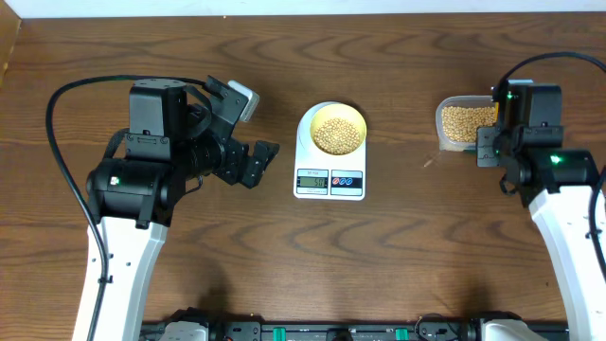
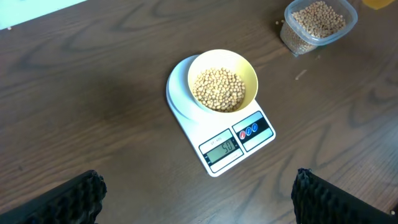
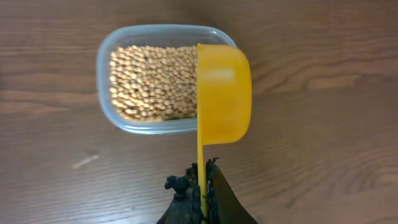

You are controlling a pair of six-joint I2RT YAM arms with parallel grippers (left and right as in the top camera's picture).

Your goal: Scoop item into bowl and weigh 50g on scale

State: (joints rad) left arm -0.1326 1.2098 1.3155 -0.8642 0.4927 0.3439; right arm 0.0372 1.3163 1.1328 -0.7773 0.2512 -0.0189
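Beans weighed in the bowl on the scale; my right arm holds the scoop at the container.

The pale yellow bowl (image 2: 250,78) sits on the round platform of the white scale (image 2: 186,118), mid-bench (image 1: 398,265) and a little toward the far edge, with a heap of tan beans (image 2: 217,89) inside; the display looks to read 50. My left gripper (image 2: 198,180) hangs over the bench left of the scale, its fingers spread as wide as they go and holding nothing. My right gripper (image 3: 202,186) is clamped tight on the thin handle of the bright yellow scoop (image 3: 224,93), whose cup is turned on its side over the right end of the clear container (image 3: 106,93), which holds more beans, near the bench's far right corner.
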